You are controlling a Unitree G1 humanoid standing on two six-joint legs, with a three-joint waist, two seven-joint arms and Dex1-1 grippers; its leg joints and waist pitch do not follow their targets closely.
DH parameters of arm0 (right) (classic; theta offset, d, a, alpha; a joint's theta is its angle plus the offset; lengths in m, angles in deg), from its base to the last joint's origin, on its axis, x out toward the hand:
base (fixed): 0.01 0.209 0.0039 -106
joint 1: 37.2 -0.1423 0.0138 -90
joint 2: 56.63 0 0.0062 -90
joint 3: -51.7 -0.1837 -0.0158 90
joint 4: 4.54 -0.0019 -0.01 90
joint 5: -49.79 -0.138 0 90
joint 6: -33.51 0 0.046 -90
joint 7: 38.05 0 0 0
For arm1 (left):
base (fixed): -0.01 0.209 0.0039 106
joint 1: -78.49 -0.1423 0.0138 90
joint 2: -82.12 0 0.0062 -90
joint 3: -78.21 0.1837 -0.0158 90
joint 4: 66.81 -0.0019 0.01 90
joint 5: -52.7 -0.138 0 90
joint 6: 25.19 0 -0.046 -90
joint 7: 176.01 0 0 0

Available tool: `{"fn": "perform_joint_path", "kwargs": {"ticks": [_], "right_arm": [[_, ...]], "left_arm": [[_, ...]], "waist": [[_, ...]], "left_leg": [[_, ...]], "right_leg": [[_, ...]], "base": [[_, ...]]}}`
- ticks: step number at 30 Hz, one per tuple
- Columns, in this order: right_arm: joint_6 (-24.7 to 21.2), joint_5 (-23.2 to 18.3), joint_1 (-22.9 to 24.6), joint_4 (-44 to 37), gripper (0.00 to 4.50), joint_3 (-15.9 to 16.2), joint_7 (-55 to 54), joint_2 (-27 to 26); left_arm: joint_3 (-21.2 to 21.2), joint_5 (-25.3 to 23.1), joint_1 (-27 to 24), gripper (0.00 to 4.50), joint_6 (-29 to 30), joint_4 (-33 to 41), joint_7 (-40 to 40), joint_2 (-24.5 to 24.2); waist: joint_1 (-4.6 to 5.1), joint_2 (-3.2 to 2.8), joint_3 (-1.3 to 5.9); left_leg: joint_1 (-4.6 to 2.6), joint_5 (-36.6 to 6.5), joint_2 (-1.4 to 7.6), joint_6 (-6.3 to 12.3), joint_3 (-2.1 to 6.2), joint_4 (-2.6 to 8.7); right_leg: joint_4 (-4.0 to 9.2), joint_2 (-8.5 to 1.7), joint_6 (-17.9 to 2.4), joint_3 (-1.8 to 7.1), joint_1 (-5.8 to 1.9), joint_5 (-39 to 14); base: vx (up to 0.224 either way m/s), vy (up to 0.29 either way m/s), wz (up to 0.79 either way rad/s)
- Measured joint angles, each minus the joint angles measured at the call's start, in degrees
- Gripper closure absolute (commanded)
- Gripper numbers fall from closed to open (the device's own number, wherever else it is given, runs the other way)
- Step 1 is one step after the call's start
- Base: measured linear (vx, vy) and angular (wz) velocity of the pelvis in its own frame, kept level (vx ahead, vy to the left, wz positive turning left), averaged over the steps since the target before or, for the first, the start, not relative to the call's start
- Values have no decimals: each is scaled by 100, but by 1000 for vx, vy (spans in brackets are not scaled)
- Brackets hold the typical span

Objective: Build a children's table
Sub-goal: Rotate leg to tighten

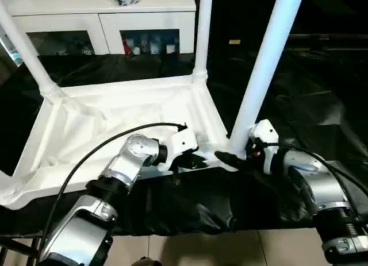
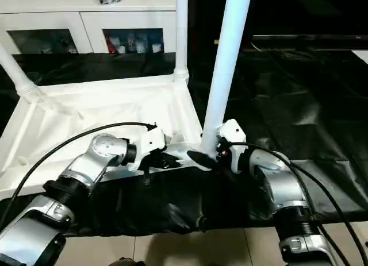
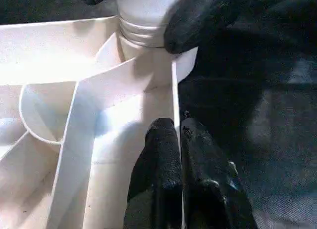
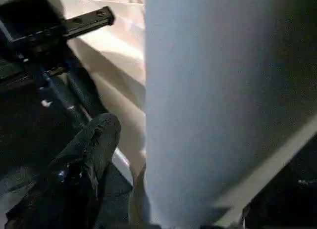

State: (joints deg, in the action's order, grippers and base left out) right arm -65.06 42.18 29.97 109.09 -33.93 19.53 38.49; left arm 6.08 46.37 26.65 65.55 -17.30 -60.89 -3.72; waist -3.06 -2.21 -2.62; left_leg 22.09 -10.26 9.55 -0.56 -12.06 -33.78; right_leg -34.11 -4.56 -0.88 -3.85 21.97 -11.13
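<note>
The black-covered work table (image 1: 322, 93) is spread with a creased, glossy sheet, and on it the upturned tabletop (image 1: 115, 125) of the children's table is laid, ribbed underside up; everything below is placed from this tabletop. It is white moulded plastic, rectangular, with thin upright walls and a round socket at each corner. Behind its far edge a white cabinet (image 1: 103, 16) with glass doors is seen.

Four white tubular legs, smooth and round, are stood up from its corners: the far-left leg (image 1: 26, 50), the far-right leg (image 1: 202, 33), the near-left leg and the near-right leg (image 1: 267, 59). The near-left corner socket (image 1: 8, 192) appears already to be filled.

At the near-right corner the right gripper (image 1: 233, 158) is placed round the base of the near-right leg; one black finger (image 4: 94, 140) is seen just beside the tube, but whether the tube is still clasped cannot be told. The left gripper (image 3: 179, 155) is closed, its two fingers pinched on the thin near wall just left of that corner.

The step in hand is judged to be the seating of this leg. The wall should be kept pinned so the top cannot slide, and the leg should be checked as upright and fully home before it is released.
</note>
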Motion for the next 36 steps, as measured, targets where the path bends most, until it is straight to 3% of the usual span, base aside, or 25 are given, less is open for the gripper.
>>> {"fn": "perform_joint_path", "kwargs": {"ticks": [13, 22, 28, 32, 36], "right_arm": [[-79, -128, -7, -15, 208, 117, 336, 67], [-235, -200, 134, -231, 216, 55, 202, -5], [-341, -11, 177, -240, 224, -325, -1264, -561], [-387, 202, -154, 201, 242, -731, -2935, -1257], [-273, 394, -389, 493, 242, -839, -3855, -1599]], "left_arm": [[45, 102, -47, 450, -98, 83, -428, -272], [56, 97, -48, 450, -91, 84, -346, -208], [6, -110, 119, 450, 125, -211, 520, 186], [-123, -237, 327, 450, 441, -559, 1456, 647], [-156, -282, 355, 450, 585, -606, 1947, 868]], "waist": [[-35, 7, -4], [-43, 8, -4], [-23, 26, 4], [70, 38, 9], [127, 29, 13]], "left_leg": [[1, 0, 0, 0, 0, 0], [0, 0, 0, 0, 0, 0], [-14, 0, -5, 0, 0, -8], [-16, 0, -8, -1, 0, -10], [-17, 0, -12, -1, 0, -7]], "right_leg": [[0, 0, 0, 1, 1, 0], [1, 0, 0, 1, 0, -1], [4, -1, 5, 7, -10, -3], [19, -2, 11, 10, -8, -6], [30, -4, 12, 12, -7, -6]], "base": [[0, 0, 0], [0, 0, 0], [0, 0, 0], [0, 0, 0], [0, 0, 0]]}}
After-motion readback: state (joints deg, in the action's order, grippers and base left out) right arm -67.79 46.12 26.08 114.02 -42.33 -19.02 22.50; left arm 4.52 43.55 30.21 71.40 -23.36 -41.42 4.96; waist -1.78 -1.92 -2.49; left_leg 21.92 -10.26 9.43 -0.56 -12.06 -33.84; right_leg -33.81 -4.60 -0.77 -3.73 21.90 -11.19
